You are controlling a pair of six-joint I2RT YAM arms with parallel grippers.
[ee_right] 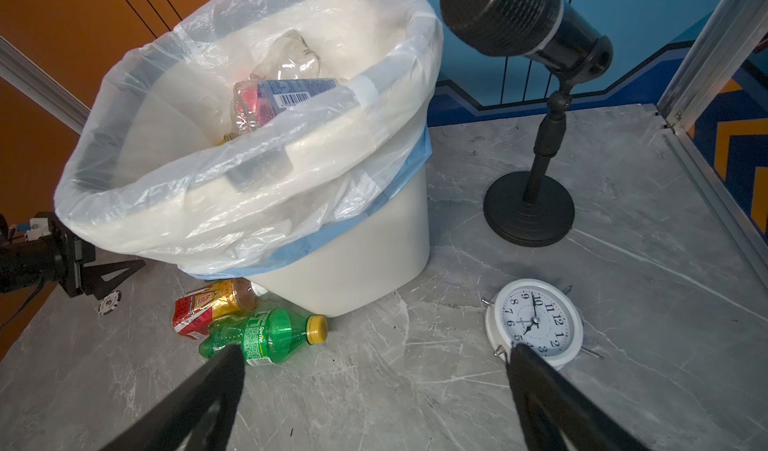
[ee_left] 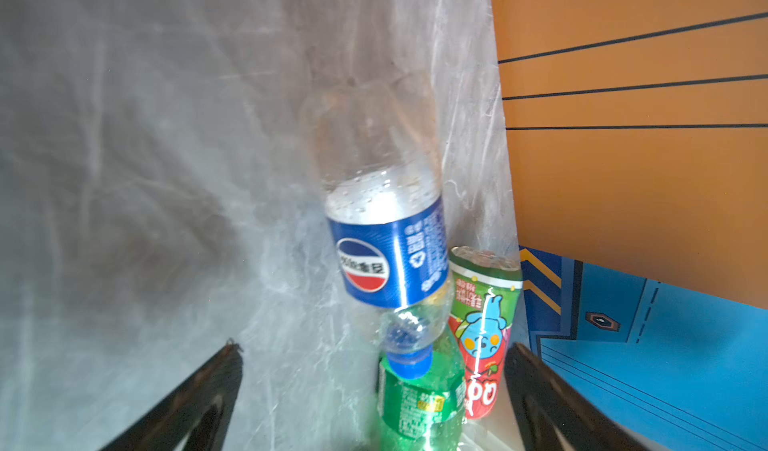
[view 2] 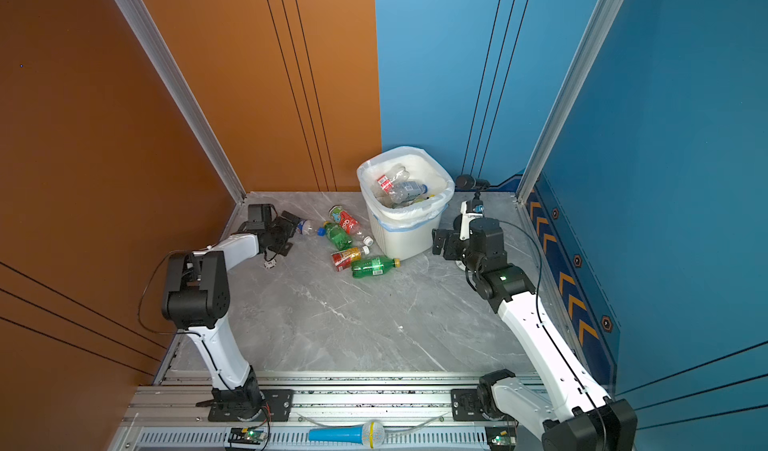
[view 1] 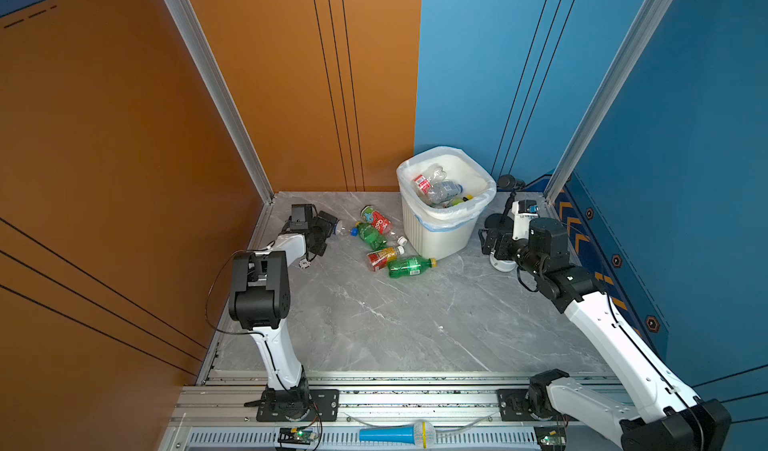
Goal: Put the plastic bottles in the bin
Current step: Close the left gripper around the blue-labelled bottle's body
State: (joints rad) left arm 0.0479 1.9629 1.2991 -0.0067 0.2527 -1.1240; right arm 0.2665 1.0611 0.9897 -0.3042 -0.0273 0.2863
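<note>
Left gripper (ee_left: 374, 346): jaws wide apart, holding nothing.
Blue-labelled bottle (ee_left: 384, 241): lying on the table (view 1: 415, 324), just beside that gripper.
Other bottles (view 1: 409, 266): four, lying between it and the bin.
Bin (view 1: 440, 237): white, bag-lined, several bottles inside.
Right gripper (ee_right: 374, 348): jaws wide apart, empty, right of the bin.

Two high eyes, two wrist eyes — one table (view 1: 415, 324).
Both top views hang high over the near edge, facing down and toward the back, nearly alike, each taking in the whole table. The left wrist view looks out past the left pincer (ee_left: 374, 347), very close on a blue-labelled bottle (ee_left: 386, 257). The right wrist view, past the right pincer (ee_right: 374, 351), stands farther off, facing the bin (ee_right: 353, 262) — it shares the yellow-capped bottle (ee_right: 266, 336) with both top views.
</note>
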